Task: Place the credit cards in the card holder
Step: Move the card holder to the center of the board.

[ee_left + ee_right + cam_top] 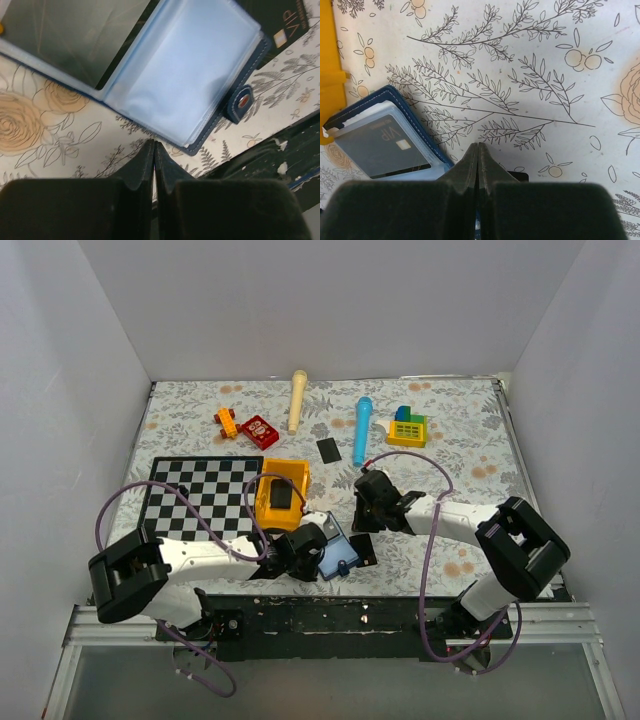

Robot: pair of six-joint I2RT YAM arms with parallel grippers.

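The left wrist view's top edge crops the card holder (pixel 185 75) and a credit card (pixel 294 21).

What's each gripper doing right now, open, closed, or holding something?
Left gripper: closed, holding nothing.
Right gripper: closed, holding nothing.

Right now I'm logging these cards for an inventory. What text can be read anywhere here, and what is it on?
"VIP": on the black card poking out past the wallet, left wrist view. The finer print along its edge is too small to read.
"VIP": on the pocketed card behind the wallet's clear sleeve, right wrist view.
Red block: the white marks are too small to read.
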